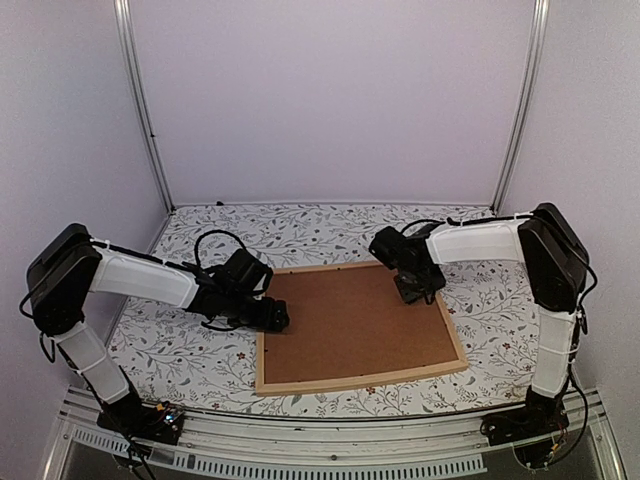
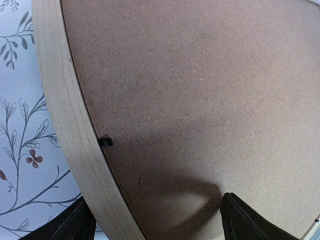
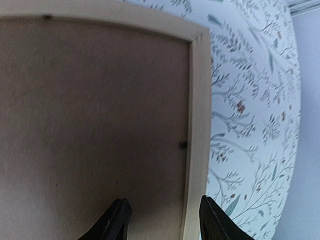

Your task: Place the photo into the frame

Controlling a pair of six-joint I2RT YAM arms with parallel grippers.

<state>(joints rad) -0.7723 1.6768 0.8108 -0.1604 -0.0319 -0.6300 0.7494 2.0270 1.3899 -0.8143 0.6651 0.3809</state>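
The light wooden frame (image 1: 360, 381) lies flat on the table with a plain brown backing board (image 1: 355, 325) filling it. The photo is hidden. My left gripper (image 1: 275, 318) is low at the frame's left side, open. In the left wrist view its jaws (image 2: 155, 220) straddle the wooden strip (image 2: 65, 115), one finger over the cloth and one over the board (image 2: 200, 100). My right gripper (image 1: 415, 290) hovers at the frame's far right corner, open. In the right wrist view its jaws (image 3: 162, 215) straddle the right strip (image 3: 198, 125) without touching it.
A floral tablecloth (image 1: 190, 350) covers the table around the frame. Small dark retaining tabs (image 2: 105, 142) (image 3: 183, 145) sit at the frame's inner edge. White enclosure walls and metal posts (image 1: 140, 100) stand behind and at the sides.
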